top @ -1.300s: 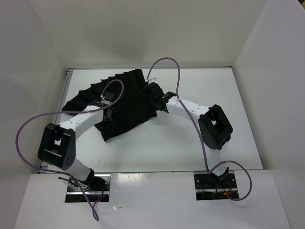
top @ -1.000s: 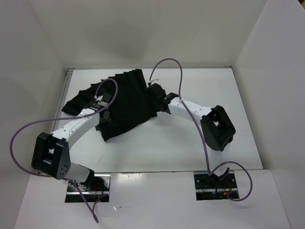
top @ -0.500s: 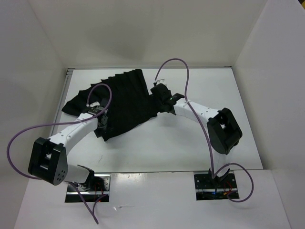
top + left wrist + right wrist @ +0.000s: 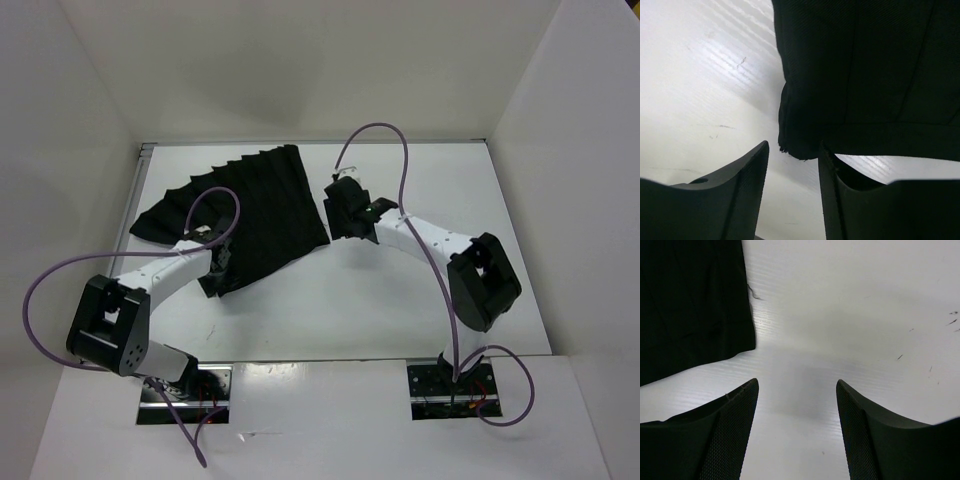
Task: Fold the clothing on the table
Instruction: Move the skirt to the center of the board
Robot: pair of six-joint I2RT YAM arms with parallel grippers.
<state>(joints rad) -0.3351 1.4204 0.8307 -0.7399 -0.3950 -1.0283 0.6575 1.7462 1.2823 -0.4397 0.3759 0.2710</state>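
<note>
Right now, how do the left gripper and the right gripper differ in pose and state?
The left gripper has a narrower gap than the right gripper, whose fingers stand wide. The left gripper's tips reach a corner of the clothing; the right gripper is over bare table, with the clothing's edge beside it. Both are open and hold nothing.

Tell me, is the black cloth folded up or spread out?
Mostly spread out. The clothing lies flat and wide on the table, pleats fanned at its far edge. Whether any part is doubled under, cannot tell.
</note>
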